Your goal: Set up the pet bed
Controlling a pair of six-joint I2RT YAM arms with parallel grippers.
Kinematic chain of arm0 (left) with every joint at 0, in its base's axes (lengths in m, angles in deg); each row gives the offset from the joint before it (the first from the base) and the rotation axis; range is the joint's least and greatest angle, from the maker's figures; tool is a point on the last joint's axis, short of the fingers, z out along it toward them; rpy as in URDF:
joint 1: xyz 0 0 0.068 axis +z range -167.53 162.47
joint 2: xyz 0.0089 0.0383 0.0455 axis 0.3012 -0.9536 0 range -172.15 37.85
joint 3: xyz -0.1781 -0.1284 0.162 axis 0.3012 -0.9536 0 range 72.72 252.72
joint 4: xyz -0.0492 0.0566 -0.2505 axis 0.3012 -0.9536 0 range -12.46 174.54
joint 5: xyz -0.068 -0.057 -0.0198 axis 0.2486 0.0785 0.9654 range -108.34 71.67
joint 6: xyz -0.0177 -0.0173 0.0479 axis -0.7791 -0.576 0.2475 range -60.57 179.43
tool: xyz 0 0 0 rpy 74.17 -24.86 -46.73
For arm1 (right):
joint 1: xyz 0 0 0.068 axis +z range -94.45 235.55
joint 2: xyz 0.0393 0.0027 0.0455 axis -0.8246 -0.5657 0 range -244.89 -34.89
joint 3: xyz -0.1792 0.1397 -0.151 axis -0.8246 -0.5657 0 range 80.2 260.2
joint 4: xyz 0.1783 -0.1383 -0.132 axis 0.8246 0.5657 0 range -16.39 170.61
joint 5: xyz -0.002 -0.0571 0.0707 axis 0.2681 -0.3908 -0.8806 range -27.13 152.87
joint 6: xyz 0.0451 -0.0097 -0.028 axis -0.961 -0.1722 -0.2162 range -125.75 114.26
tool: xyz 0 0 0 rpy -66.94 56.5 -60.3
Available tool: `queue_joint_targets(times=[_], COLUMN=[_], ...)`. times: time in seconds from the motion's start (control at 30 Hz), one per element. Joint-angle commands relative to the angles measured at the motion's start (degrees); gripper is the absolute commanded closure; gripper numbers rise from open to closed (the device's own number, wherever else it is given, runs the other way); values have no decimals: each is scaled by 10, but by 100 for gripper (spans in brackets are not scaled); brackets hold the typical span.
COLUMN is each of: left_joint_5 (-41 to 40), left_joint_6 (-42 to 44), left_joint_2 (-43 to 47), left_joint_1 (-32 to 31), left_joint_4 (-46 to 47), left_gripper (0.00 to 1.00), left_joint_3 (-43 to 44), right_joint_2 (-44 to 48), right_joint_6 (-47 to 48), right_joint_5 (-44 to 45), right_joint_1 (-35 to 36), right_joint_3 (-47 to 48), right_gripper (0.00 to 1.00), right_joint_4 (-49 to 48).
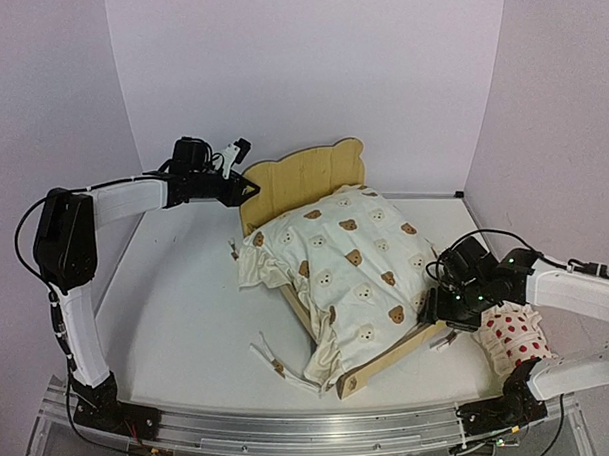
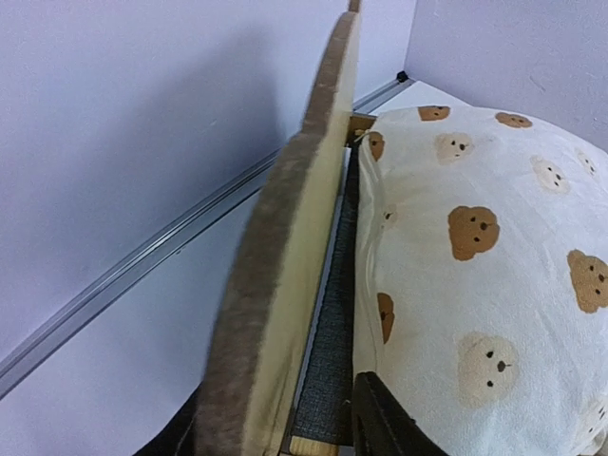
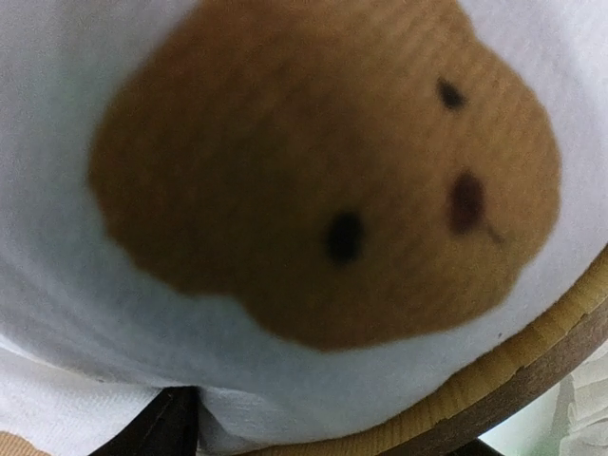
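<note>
Pet bed (image 1: 303, 178) headboard (image 2: 285, 256) stands between left claw's (image 1: 247, 188) parted fingers (image 2: 380, 423) (right claw's (image 1: 435, 311) state unclear).

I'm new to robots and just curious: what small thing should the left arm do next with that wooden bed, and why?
Probably close the left gripper on the headboard. Its fingers straddle the board's edge, but a gap shows on the cushion side, so the board doesn't look firmly gripped yet.
</note>
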Motion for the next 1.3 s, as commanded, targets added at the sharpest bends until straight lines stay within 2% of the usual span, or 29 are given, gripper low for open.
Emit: queue_joint_targets(times=[0.0,0.27,0.37,0.47,0.63,1.03,1.27], left_joint_5=[42,29,20,4,-23,-17,11], left_joint_6=[3,4,3,2,-14,-186,-290], left_joint_2=[1,34,55,85,148,338,414], left_joint_1=[-2,-2,-1,-2,-2,-5,-22], left_joint_4=[31,25,21,13,7,55,58], left_gripper=[62,85,91,97,100,100,100], left_joint_3=[2,-47,-77,-105,-165,-374,-449], right_joint_2=[-37,-101,-120,-131,-154,-249,-333], right_joint_6=[47,89,102,121,158,242,272], right_joint_5=[46,55,40,30,-6,-65,-106], right_joint_1=[-1,-11,-23,-38,-64,-121,-126], right_joint_3=[21,55,61,68,80,170,239], right_gripper=[44,69,74,74,75,71,70], right_joint_4=[-9,-28,-41,-50,-69,-92,-111])
